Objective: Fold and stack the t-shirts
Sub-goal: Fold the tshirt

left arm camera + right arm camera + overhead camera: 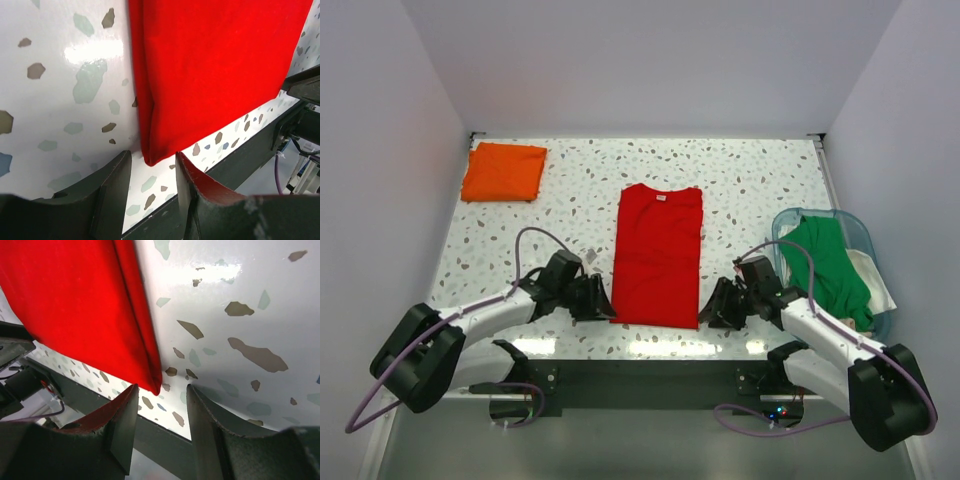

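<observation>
A bright red t-shirt (pixel 658 255) lies flat in the middle of the table, folded into a long strip with its white neck label at the far end. My left gripper (pixel 603 302) is open at its near left corner (pixel 152 152), jaws either side of the corner tip, not touching it. My right gripper (pixel 710 308) is open at the near right corner (pixel 152 382), the same way. A folded orange t-shirt (pixel 503 171) lies at the far left. A green t-shirt (pixel 832 265) hangs crumpled over the teal tub (pixel 855 232).
The teal tub stands at the right edge of the table, with pale cloth (pixel 876 283) under the green shirt. The table's dark front edge (pixel 650 372) runs just on the near side of both grippers. White walls close in the left, right and far sides.
</observation>
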`<state>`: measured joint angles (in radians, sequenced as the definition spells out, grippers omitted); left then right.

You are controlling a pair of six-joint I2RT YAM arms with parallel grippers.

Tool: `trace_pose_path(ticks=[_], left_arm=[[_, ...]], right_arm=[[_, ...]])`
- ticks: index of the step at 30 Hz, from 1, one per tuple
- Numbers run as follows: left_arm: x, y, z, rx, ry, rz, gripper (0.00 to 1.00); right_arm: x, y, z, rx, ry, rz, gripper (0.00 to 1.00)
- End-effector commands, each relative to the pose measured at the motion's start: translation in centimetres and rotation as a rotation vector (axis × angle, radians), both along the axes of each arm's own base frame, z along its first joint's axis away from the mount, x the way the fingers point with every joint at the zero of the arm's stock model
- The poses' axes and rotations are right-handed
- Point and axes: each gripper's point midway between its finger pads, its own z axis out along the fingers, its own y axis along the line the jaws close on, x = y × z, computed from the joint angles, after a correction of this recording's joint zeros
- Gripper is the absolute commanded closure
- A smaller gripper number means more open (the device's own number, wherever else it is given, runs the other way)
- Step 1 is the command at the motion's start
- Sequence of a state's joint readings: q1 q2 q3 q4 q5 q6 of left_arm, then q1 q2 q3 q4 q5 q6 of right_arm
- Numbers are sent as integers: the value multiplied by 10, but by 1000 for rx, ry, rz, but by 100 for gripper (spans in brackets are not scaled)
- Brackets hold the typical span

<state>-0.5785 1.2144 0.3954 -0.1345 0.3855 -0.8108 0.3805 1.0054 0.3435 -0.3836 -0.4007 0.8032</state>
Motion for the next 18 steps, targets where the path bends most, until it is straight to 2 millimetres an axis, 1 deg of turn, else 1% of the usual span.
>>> trace_pose_path(ticks=[1,4,10,18], left_arm=[[-15,10,-11,52,48,20,55],[-20,9,-11,60,57,14,55],[-28,10,-19,84,86,24,58],[-27,9,-23,85,86,37,60]], right_arm=[[-1,12,6,77,0,2,53],[-3,13,3,81,5,5,54],[-8,15,-5,96,25,4,59],[-8,18,-13,107,37,4,65]])
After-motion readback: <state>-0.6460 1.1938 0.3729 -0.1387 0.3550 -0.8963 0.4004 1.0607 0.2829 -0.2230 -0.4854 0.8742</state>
